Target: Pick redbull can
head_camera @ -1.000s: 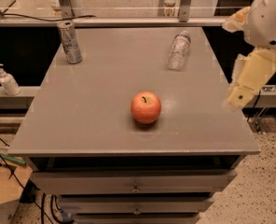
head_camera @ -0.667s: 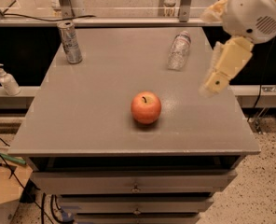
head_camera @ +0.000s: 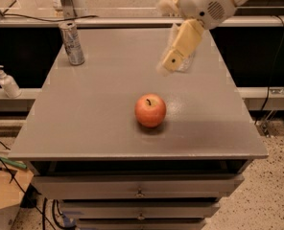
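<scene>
The redbull can point(head_camera: 72, 43) is a slim silvery can standing upright at the table's far left corner. My gripper point(head_camera: 165, 37) hangs over the far right part of the table, well to the right of the can and above table level. It is open and empty, with one cream finger point(head_camera: 181, 46) pointing down and to the left. Nothing touches the can.
A red apple point(head_camera: 150, 110) sits near the middle of the grey table point(head_camera: 94, 109). A clear plastic bottle point(head_camera: 189, 63) lies at the far right, mostly hidden behind my gripper. A soap dispenser point(head_camera: 6, 83) stands on a lower ledge to the left. Drawers are under the table.
My arm has swung left from beyond the table's right edge to over the table, now in front of the bottle. The can, apple and bottle have not moved.
</scene>
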Action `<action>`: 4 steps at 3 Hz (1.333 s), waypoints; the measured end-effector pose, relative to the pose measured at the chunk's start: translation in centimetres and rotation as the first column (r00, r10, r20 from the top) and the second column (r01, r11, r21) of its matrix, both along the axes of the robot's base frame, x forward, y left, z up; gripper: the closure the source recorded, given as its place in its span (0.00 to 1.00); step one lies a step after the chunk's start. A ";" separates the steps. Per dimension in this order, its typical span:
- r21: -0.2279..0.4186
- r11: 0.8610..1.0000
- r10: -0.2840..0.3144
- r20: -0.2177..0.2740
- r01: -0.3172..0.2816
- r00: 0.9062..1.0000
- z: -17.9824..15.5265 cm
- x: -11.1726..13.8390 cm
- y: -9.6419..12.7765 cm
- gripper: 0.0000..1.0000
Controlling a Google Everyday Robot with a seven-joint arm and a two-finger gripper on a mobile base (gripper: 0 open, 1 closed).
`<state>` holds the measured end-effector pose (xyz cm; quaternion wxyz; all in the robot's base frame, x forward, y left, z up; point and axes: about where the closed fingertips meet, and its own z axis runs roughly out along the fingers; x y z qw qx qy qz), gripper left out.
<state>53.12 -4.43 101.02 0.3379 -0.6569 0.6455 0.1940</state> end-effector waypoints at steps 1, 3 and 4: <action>0.059 0.996 0.064 -0.022 -0.063 0.998 -0.7 2.2 4.5 0.00; 0.076 0.995 0.069 -0.029 -0.067 0.997 -1.9 3.1 6.7 0.00; 0.127 0.990 0.060 -0.042 -0.055 0.997 -3.9 4.9 9.9 0.00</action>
